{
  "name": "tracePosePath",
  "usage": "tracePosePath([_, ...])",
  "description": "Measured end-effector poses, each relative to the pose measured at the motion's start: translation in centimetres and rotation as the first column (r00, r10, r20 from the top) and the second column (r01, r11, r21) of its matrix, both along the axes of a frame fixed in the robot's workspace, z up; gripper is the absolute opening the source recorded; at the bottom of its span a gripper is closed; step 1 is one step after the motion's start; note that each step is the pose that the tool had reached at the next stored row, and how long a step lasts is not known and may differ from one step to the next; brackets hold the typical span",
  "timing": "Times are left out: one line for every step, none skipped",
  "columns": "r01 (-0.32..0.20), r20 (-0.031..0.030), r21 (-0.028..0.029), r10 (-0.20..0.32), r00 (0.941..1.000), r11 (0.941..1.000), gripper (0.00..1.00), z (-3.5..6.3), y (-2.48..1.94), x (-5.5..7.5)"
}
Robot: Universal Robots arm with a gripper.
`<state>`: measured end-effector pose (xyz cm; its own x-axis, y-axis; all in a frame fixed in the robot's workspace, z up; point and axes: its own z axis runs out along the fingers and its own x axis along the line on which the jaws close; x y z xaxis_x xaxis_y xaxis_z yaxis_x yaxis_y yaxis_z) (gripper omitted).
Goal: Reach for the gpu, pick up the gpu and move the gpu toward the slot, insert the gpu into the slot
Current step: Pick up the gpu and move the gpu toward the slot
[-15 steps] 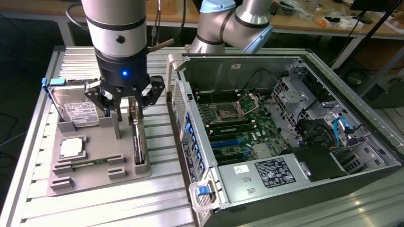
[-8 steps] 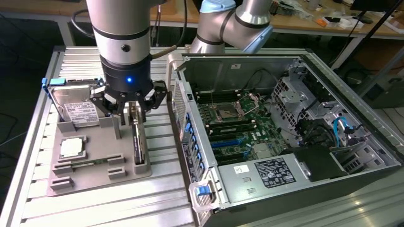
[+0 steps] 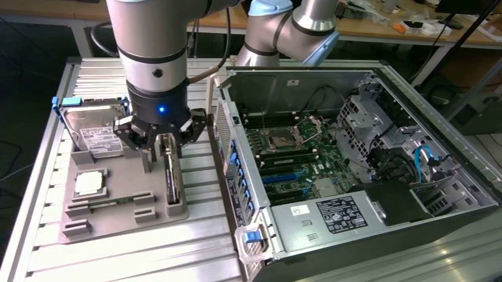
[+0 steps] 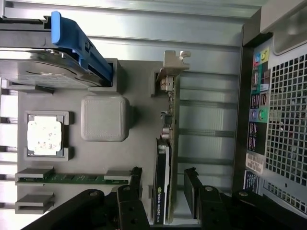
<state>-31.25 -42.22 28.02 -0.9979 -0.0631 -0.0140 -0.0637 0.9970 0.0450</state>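
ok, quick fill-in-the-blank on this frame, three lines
1. The gripper straddles the gpu, jaws ___.
2. The gpu stands on edge in the gray holder, not in the motherboard's ___-coloured slot.
3. The square silver chip in the holder is the ___.
Missing: open; blue; CPU

A ribbed metal table (image 3: 117,258) carried everything. On its side at the exterior view's left lay a flat grey tray (image 3: 110,226) with moulded holders. Just beside it, towards the exterior view's right, an open PC case (image 3: 267,88) lay on its side across the slats.
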Motion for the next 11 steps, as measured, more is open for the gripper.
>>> tracePosePath([0.0,0.0,0.0002,0.0,1.0,1.0,0.48,-0.18,-0.02,0.0])
tracePosePath([0.0,0.0,0.0004,0.0,1.0,1.0,0.48,-0.37,-0.04,0.0])
tracePosePath([0.0,0.0001,0.0005,0.0,1.0,1.0,0.48,-0.56,-0.06,0.0])
tracePosePath([0.0,0.0001,0.0006,0.0,1.0,1.0,0.48,-0.74,-0.08,0.0])
tracePosePath([0.0,0.0001,0.0008,0.0,1.0,1.0,0.48,-0.91,-0.09,0.0])
tracePosePath([0.0,0.0001,0.0009,0.0,1.0,1.0,0.48,-1.1,-0.11,0.0])
tracePosePath([0.0,0.0001,0.0011,0.0,1.0,1.0,0.48,-1.28,-0.13,0.0])
tracePosePath([0.0,0.0001,0.0011,0.0,1.0,1.0,0.48,-1.49,-0.15,0.0])
tracePosePath([0.0,0.0001,0.0012,0.0,1.0,1.0,0.48,-1.63,-0.16,0.0])
tracePosePath([0.0,0.0001,0.0013,0.0,1.0,1.0,0.48,-1.85,-0.18,0.0])
tracePosePath([0.0,0.0001,0.0014,0.0,1.0,1.0,0.48,-2.02,-0.2,0.0])
